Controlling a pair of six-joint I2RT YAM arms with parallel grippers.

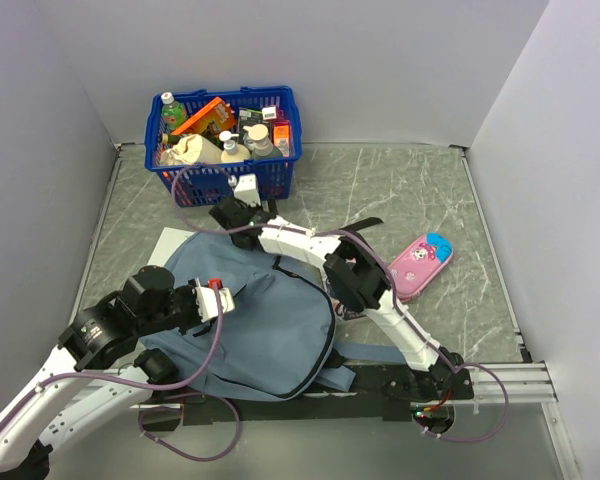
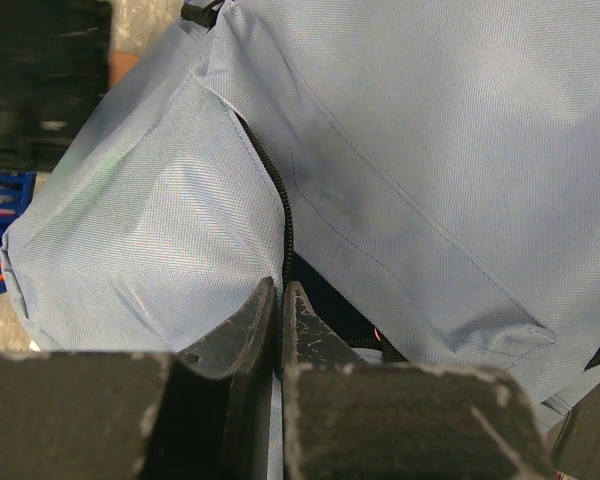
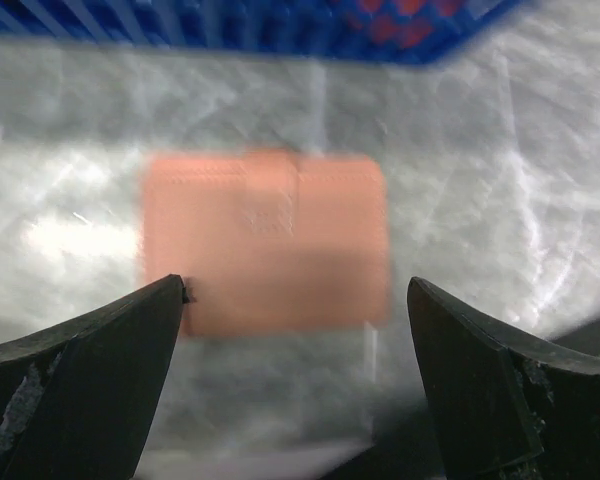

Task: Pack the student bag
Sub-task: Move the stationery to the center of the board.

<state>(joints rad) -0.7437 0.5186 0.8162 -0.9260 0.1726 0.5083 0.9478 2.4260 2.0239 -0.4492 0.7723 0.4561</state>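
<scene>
The large soft grey-blue fabric backpack (image 1: 265, 335) lies on the grey marbled tabletop (image 1: 420, 190), at the near left of centre, between the 2 arms. The left gripper (image 2: 280, 305) holds up its upper left part with both black fingers pressed together. Their tips sit right at the dark zipper line (image 2: 276, 195), where the fabric parts a little. Whether a pull tab or a fold of cloth is pinched between them cannot be told.

The right arm reaches across the far edge of the backpack toward the blue plastic basket (image 1: 205, 182) of bottles and packets at the back of the table. The right gripper (image 3: 295, 288) hangs just in front of the basket with its jaws spread wide and holding nothing. Below it, a flat salmon-pink rectangular item (image 3: 265, 240) lies blurred on the tabletop, framed between the 2 fingers. A small pink and blue pencil case (image 1: 420, 265) lies to the right, apart from the backpack.
</scene>
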